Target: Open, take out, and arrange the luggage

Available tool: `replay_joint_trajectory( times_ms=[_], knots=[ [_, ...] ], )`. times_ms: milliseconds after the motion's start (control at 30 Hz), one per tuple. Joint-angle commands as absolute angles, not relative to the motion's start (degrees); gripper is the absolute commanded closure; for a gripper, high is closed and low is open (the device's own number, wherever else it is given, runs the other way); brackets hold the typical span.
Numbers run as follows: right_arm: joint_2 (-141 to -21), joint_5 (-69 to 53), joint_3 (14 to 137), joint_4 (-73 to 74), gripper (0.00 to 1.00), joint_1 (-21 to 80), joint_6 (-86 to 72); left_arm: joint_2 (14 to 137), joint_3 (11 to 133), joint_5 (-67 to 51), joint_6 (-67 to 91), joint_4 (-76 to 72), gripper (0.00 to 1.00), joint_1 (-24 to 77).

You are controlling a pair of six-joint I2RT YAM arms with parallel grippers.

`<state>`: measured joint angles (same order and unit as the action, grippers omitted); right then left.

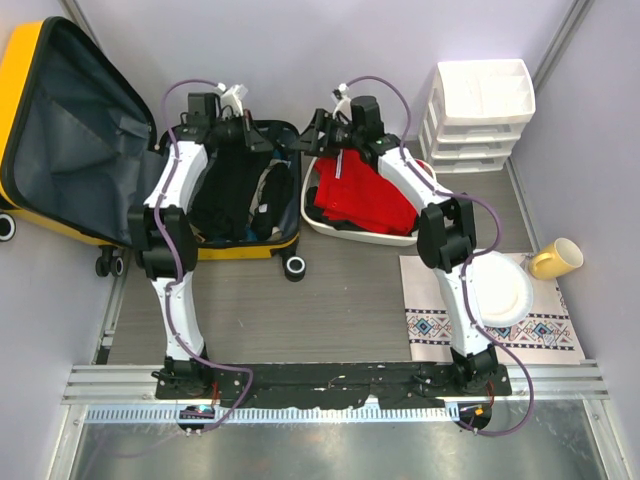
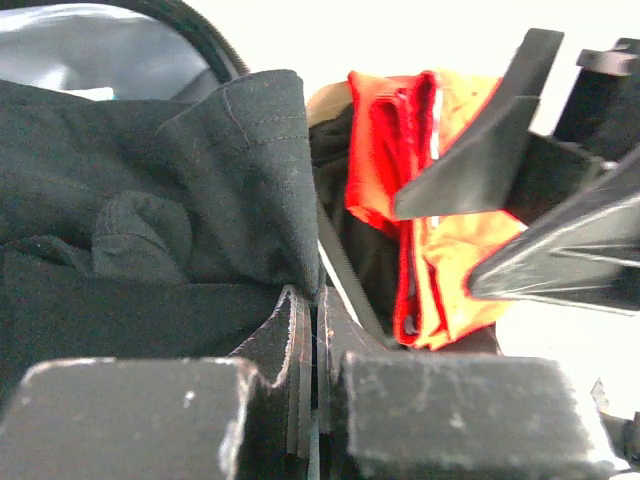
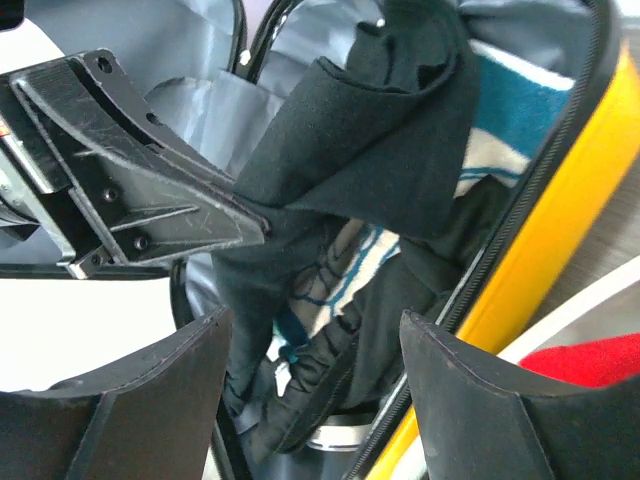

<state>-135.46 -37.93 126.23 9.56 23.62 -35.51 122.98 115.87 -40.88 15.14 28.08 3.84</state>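
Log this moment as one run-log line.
luggage: open, lid to the left | left pincer: shut on black garment inside luggage | right pincer: open, close by, holding nothing | white basin: red clothes

No writing, label, brand or number can be read on the luggage [image 1: 85,140] or anything else.

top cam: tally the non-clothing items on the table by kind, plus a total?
Containers: 3 (luggage, white basin, drawer organizer)
Tableware: 2 (yellow mug, white plate)
Mats: 1 (patterned placemat)
Total: 6
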Motion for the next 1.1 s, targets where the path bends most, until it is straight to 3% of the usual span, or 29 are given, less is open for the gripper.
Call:
replay_joint_trajectory(
  times_ms=[0,200,1067],
  knots=[
    [-135.3,-42.0,128.0,4.0,0.26,23.7,-41.0,118.8,114.7,-50.4,17.8,26.2,1.00,5.9],
    [-133.3,-44.8,123.6,1.9,0.25,22.9,-43.1,117.8,110.0,-51.2,16.2,26.1,1.00,7.8],
    [-135.7,-45.1,124.5,2.2,0.24,23.7,-44.2,110.8,101.9,-55.3,17.6,14.9,1.00,10.5]
  ],
)
